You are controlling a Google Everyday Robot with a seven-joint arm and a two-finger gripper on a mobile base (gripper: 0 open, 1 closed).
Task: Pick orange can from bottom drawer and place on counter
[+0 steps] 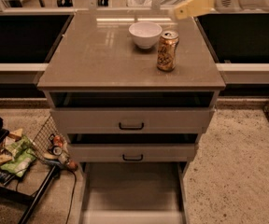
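The orange can (167,51) stands upright on the counter (102,59), toward its right side, just in front and right of a white bowl (145,34). The gripper (180,12) is raised above the counter's back right corner, well clear of the can and not touching it, with nothing in it; its tan fingers (195,5) point left. The bottom drawer (132,195) is pulled out at the base of the cabinet and shows only its bare tray floor.
Two upper drawers with black handles (131,125) sit partly open above the bottom drawer. A wire rack with snack litter and cans (17,153) lies on the floor at left. Dark counters flank the cabinet on both sides. Speckled floor lies at right.
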